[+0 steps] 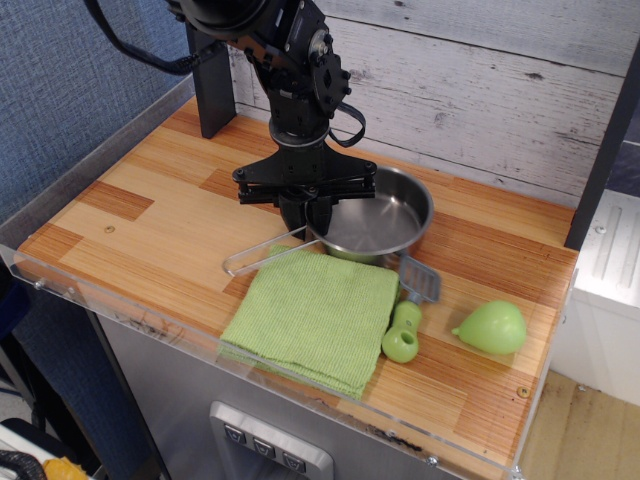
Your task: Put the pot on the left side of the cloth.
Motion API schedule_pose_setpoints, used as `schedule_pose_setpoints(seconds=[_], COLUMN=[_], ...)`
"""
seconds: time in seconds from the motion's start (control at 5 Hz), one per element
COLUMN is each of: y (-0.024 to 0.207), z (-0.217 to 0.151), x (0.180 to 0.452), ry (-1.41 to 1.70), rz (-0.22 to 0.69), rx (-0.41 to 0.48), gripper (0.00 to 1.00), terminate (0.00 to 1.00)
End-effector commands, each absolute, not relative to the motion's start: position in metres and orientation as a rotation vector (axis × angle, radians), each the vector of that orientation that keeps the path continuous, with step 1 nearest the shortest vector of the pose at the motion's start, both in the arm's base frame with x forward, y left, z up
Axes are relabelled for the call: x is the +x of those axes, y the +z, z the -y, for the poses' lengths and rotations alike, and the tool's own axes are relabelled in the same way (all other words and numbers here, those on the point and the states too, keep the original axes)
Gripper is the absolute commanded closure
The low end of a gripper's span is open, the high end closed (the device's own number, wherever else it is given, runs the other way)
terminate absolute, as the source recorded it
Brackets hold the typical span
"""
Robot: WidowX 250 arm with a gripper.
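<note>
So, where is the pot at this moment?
The pot sits behind the cloth, near the back wall, its left rim pinched by the gripper.

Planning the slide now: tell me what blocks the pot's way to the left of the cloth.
Nothing visible does. The claw is closed on the pot at its rim; the tabletop left of the cloth is bare wood.

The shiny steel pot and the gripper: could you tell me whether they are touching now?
Touching. The only view shows the gripper with jaws closed on the near-left rim of the shiny steel pot, by its handle.
</note>
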State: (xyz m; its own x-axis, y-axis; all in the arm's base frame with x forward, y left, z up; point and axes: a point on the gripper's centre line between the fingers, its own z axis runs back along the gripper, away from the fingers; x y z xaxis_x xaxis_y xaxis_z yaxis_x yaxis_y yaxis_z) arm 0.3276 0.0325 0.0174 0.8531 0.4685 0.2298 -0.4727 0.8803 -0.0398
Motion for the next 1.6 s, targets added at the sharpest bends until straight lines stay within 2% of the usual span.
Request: schedule_pose_setpoints(seconds=[0.0, 0.2, 0.4, 0.6, 0.8, 1.0, 1.2, 1.4], y=[0.026, 0.035, 0.064, 0.092, 0.112, 0.118, 0.114, 0.107], z=[-0.021, -0.007, 0.009, 0.005, -0.015, -0.045, -0.075, -0.102], x=[0.329, 0.337, 0.352, 0.344, 0.322, 0.289, 0.257, 0.229], ry=[0.457, 0.443, 0.437, 0.482, 0.573, 0.659, 0.773, 0.869], rz=[0.257, 0.275, 0.328, 0.357, 0.394, 0.396, 0.410, 0.381], rx=[-0.008, -0.044, -0.105, -0.108, -0.123, -0.055, -0.053, 0.009], gripper=[1.00, 1.00, 1.00, 1.00, 1.00, 1.00, 1.00, 1.00], terminate=[0.00, 0.00, 0.00, 0.00, 0.00, 0.00, 0.00, 0.00])
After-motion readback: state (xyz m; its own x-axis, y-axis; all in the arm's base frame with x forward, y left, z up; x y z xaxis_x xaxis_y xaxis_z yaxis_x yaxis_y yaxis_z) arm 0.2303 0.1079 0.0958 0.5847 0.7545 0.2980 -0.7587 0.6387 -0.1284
